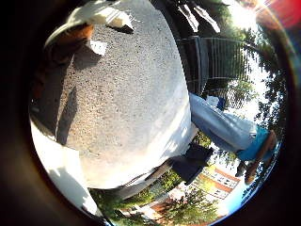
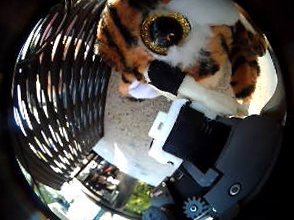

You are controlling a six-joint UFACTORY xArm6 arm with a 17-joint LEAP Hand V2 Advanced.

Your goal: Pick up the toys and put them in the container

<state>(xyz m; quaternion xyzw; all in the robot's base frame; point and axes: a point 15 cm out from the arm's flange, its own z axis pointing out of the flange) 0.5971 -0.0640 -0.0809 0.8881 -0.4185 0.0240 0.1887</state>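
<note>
A tiger plush toy (image 2: 182,32), striped orange, black and white with a gold-rimmed eye, is filling the space right against my palm, my hand (image 2: 199,142) seemingly curling onto it with a black fingertip touching its fur, beside a dark mesh container (image 2: 61,95) over speckled concrete ground (image 1: 127,94).

Black-and-white hand (image 2: 199,152), small gear

hand (image 2: 204,151): white and black parts are seen reaching in from about 5 o'clock of the thumb side palm view
fingers (image 2: 206,99): one white finger is seen extended toward 10 o'clock, its tip pressed into orange-and-black plush
curl of fingers: cannot be told
gearing: a small cog is seen at 6 o'clock
</note>
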